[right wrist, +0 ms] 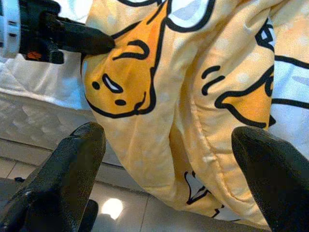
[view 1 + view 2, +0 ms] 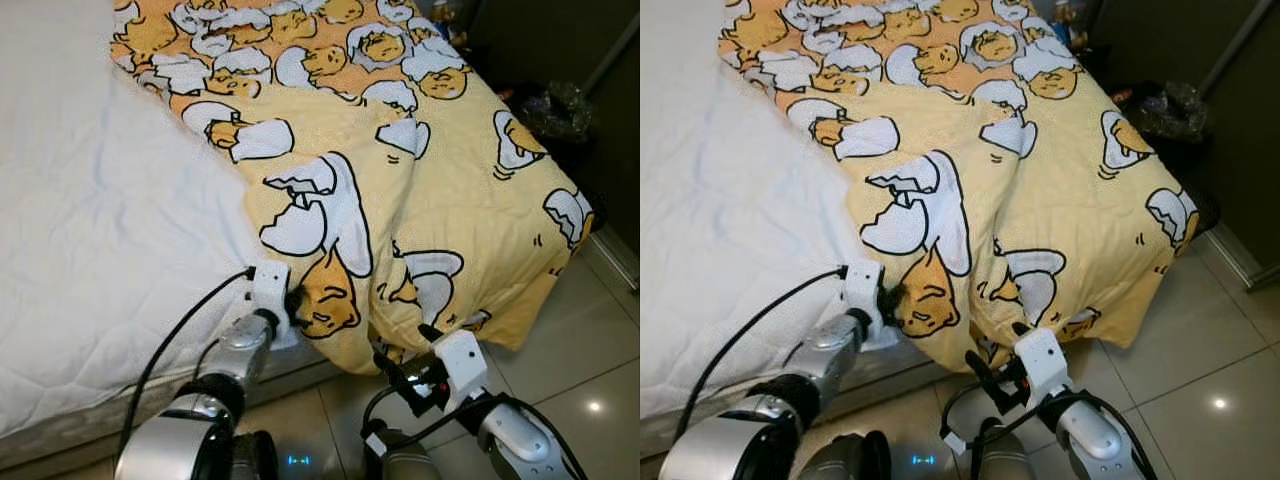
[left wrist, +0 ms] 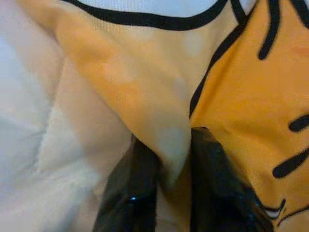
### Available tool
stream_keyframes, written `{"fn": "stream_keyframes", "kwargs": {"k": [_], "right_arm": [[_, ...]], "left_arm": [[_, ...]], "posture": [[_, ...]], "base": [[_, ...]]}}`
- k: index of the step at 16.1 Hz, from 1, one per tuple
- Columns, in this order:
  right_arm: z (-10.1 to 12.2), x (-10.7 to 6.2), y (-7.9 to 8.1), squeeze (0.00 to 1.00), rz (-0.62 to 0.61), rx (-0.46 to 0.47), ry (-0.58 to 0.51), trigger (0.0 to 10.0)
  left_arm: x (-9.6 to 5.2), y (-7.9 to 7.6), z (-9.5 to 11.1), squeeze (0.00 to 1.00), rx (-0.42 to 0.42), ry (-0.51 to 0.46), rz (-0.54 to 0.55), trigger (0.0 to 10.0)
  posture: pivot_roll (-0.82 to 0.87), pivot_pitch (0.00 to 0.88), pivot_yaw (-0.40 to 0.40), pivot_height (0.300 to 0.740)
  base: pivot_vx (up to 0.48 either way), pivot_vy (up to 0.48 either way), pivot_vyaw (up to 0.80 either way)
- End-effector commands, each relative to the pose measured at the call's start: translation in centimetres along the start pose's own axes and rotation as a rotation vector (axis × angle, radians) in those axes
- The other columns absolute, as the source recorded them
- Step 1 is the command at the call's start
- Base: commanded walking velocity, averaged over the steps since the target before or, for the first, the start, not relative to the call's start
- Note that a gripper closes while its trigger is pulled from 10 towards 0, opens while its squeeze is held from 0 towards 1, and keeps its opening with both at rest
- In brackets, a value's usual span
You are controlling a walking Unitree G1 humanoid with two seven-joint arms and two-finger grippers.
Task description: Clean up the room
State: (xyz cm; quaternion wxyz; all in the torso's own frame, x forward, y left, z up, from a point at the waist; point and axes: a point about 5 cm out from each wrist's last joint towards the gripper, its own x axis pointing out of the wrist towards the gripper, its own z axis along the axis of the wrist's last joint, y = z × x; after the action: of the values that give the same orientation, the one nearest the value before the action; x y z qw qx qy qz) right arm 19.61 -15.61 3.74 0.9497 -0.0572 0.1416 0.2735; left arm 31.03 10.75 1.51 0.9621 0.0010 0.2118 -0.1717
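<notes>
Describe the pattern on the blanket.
Yellow blanket printed with cartoon egg-yolk characters in white shells, clearest in the left eye view.

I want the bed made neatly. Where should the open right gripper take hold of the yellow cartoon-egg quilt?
Grip the hanging fold of the yellow cartoon-egg quilt at the bed's foot edge, coming from the floor side. It droops as a thick ridge between the right gripper fingers, while the left gripper already pinches the neighbouring corner.

Blanket [image 2: 450,190]: soft matt cloth, yellow cartoon print, creased. Mattress [image 2: 90,230], left of frame: white quilted fabric, stitched texture, matt. Floor [image 2: 590,370], lower right: glossy pale tiles with light glare. Left gripper [image 3: 166,193] fingers: black, glossy plastic-looking. Right gripper [image 1: 169,179] fingers: black, matt. Arm shells [image 2: 240,350]: brushed silver metal look.
</notes>
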Motion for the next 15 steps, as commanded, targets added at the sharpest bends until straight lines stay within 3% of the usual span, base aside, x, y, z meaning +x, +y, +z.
{"fn": "stream_keyframes", "kwargs": {"k": [1, 2, 6, 12, 15], "right_arm": [[-0.3, -0.4, -0.1, 0.0, 0.0, -0.001, 0.02, 10.0], [-0.4, -0.4, -0.1, 0.0, -0.001, -0.001, 0.02, 10.0], [-0.4, -0.2, -0.2, 0.0, 0.002, -0.002, 0.018, 10.0], [-0.4, 0.2, -0.2, 0.0, 0.014, -0.005, 0.016, 10.0], [-0.4, 0.4, -0.1, 0.0, 0.02, -0.004, 0.015, 10.0]], "left_arm": [[-0.7, -0.2, -2.2, 0.0, -0.015, 0.068, -0.042, 0.0], [-0.8, -0.1, -2.2, 0.0, -0.012, 0.066, -0.045, 0.0], [-2.5, 0.5, -4.2, 0.0, 0.362, 0.09, -0.185, 0.0], [-4.5, 1.6, -6.1, 0.0, 0.38, 0.081, -0.225, 0.0], [-5.2, 2.3, -6.7, 0.0, 0.336, 0.079, -0.198, 0.0]], "posture": [[-0.28, 0.184, -0.003, 0.731], [-0.28, 0.184, -0.003, 0.731], [-0.27, 0.17, -0.004, 0.731], [-0.24, 0.152, -0.002, 0.731], [-0.24, 0.146, -0.001, 0.731]], "base": [[0.0, 0.0, 0.0], [0.0, 0.0, 0.0], [0.0, 0.0, 0.0], [0.0, 0.0, 0.0], [0.0, 0.0, 0.0]]}}
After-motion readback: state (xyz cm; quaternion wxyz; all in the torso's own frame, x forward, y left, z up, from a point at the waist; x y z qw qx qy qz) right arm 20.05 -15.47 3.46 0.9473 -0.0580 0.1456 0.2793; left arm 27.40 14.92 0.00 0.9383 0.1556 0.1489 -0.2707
